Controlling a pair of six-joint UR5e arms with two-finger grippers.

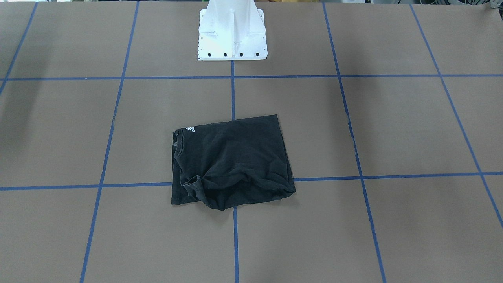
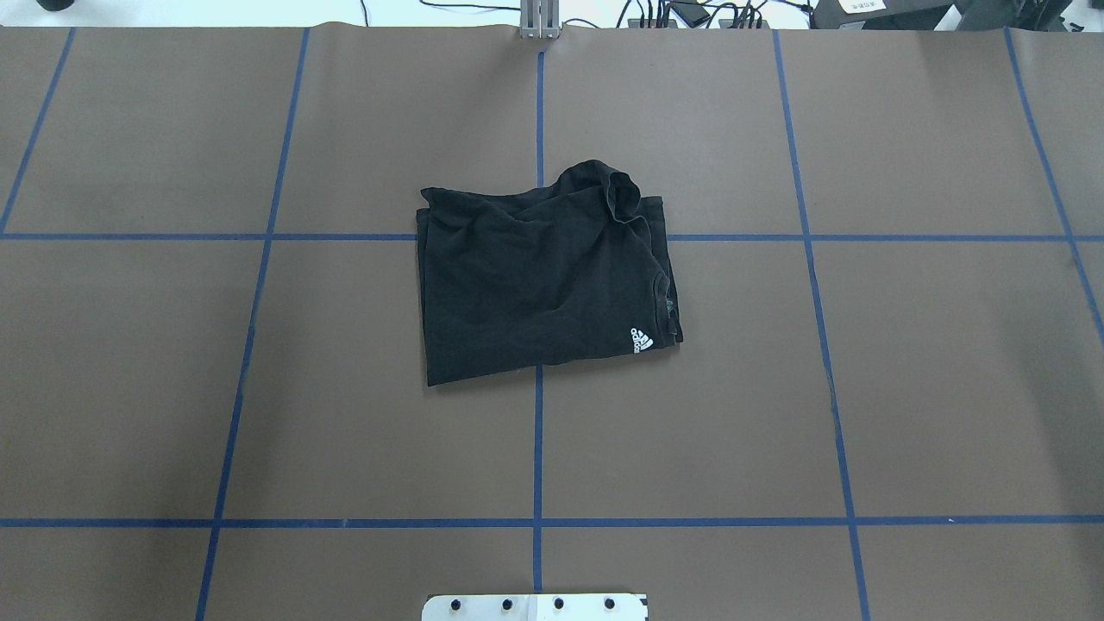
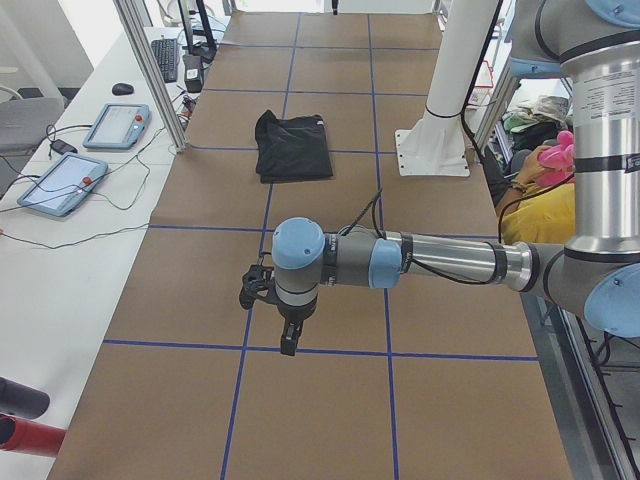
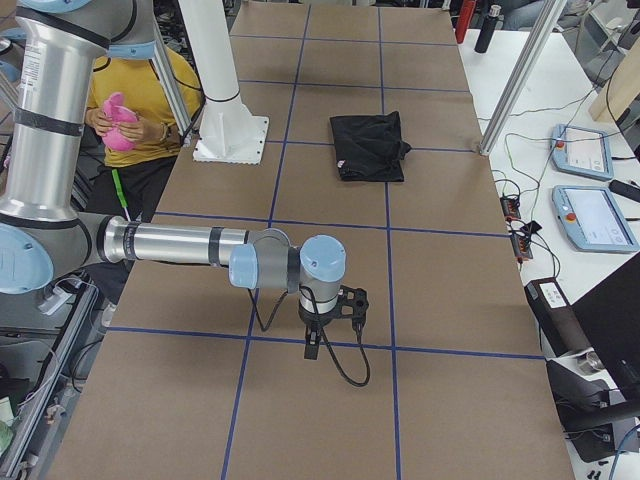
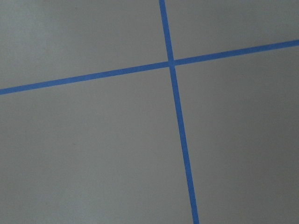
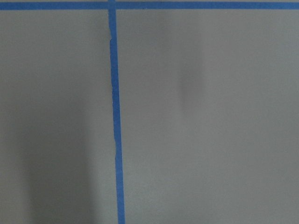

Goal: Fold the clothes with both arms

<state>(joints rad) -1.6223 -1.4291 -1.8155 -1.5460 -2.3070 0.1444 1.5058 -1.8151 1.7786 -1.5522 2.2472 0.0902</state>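
T-shirt (image 2: 535, 276) matt black cloth, creased; table cover (image 2: 862, 388) matt brown paper

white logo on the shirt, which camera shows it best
Overhead exterior: the white logo reads clearly at the corner of the T-shirt. Front-facing shows it smaller; side views are too distant; wrist views show only table.

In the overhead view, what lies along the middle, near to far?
White bolted base plate → folded black T-shirt with a small white logo → grey metal post at the far edge.
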